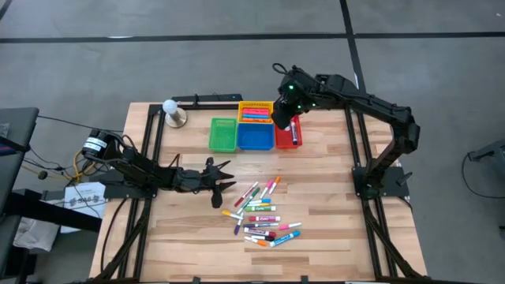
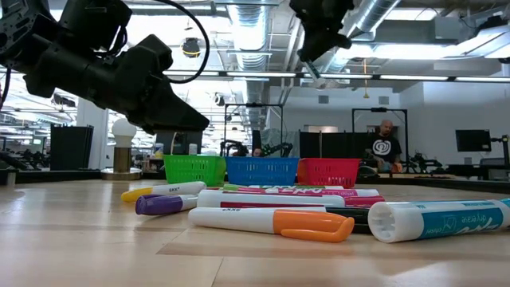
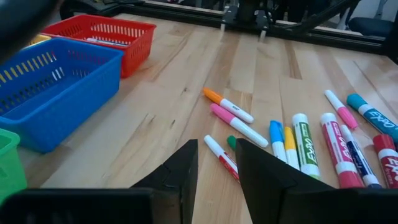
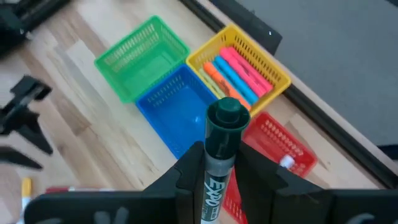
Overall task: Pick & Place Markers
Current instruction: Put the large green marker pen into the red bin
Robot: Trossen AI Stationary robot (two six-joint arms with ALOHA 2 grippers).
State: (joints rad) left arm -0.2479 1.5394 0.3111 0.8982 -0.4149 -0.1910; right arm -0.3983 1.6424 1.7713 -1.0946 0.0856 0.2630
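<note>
Two arms are on station above the wooden worktop (image 1: pixel 316 252). Right claw (image 4: pixel 219 171) is clamped on a dark green-capped marker (image 4: pixel 222 146), held aloft over the baskets at roughly twelve o'clock of the worktop, above the seam between the blue basket (image 1: pixel 255 136) and the red basket (image 1: pixel 286 134). Left claw (image 3: pixel 214 165) stands part open and empty, low over the worktop, at about nine o'clock of the loose markers (image 1: pixel 264 217). Risk, in my judgement: the smooth round barrel is pinched between narrow hard fingers (a small contact area), so it could pivot or slide, and released over a rim it may bounce off the rigid lattice wall onto the planks. Baskets are square moulded plastic mesh; the yellow basket (image 4: pixel 239 62) already holds pink, blue and orange markers lying parallel.
</note>
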